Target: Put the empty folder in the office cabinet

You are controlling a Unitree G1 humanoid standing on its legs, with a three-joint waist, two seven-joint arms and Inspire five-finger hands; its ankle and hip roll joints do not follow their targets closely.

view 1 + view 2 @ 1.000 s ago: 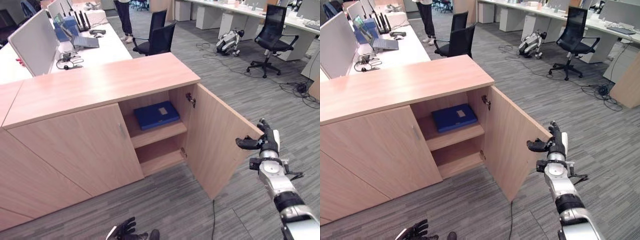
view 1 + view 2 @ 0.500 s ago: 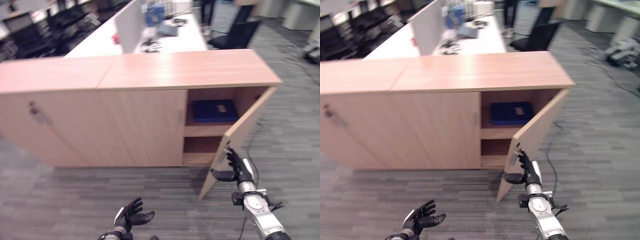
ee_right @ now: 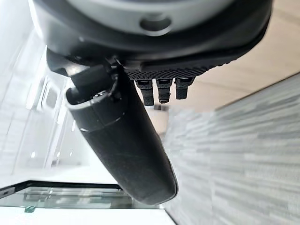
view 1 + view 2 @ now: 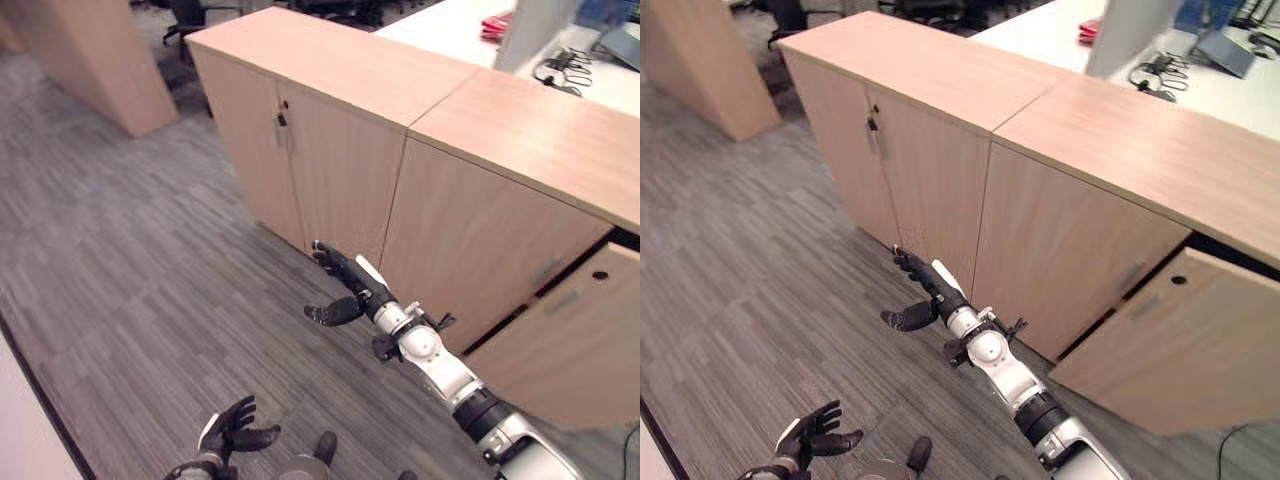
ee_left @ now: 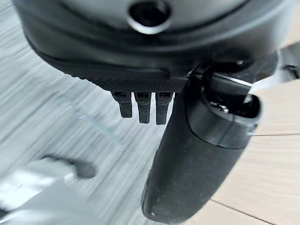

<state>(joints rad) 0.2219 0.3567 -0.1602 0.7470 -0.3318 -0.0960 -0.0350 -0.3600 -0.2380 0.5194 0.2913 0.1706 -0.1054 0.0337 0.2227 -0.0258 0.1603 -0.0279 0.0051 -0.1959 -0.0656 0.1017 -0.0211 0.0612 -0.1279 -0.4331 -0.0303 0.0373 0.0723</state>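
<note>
Office cabinet point(image 4: 480, 190), a long wooden run; at its right end one door point(image 4: 560, 345) stands ajar, the interior hidden, so the folder's place cannot be told. Right hand point(image 4: 340, 290) extended before the closed doors above the carpet floor point(image 4: 120, 250), fingers straight, thumb spread, holding nothing. Left hand point(image 4: 228, 432) low, fingers spread, empty.

1. The right arm is seen stretched forward and up across the view, its silver-grey forearm ending in the right robot hand point(image 4: 343, 291), held with fingers straight and thumb spread apart, nothing grasped.
2. The left robot hand point(image 4: 233, 430) is shown low, fingers loosely spread and empty.
</note>
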